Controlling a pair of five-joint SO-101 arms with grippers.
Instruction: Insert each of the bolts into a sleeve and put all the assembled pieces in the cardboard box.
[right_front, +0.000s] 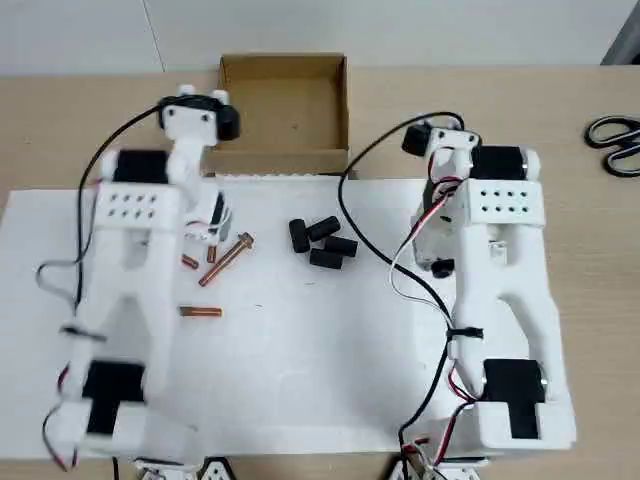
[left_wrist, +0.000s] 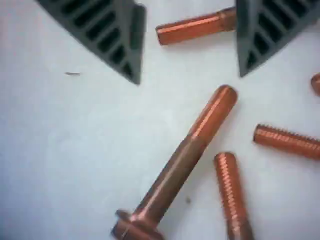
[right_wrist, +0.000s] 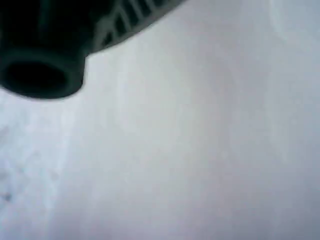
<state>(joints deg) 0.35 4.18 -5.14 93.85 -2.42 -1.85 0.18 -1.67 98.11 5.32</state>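
Observation:
Several copper bolts lie on the white sheet: a long flanged bolt (right_front: 226, 259) (left_wrist: 180, 165) and shorter ones (right_front: 201, 312) (left_wrist: 232, 195) (left_wrist: 287, 141). My left gripper (left_wrist: 187, 80) (right_front: 215, 235) hovers open just over them, and one short bolt (left_wrist: 195, 27) lies partly between its dark fingers (left_wrist: 115, 40). Several black sleeves (right_front: 322, 240) sit in a loose cluster mid-sheet. My right gripper (right_front: 438, 262) is shut on one black sleeve (right_wrist: 42, 75) (right_front: 441, 267), held above bare sheet. The cardboard box (right_front: 283, 155) stands behind the sheet.
Scissors (right_front: 615, 145) lie on the wooden table at the far right. The white sheet (right_front: 320, 360) has free room in front of the sleeves and between the arms. Black cables (right_front: 400, 270) trail from the right arm.

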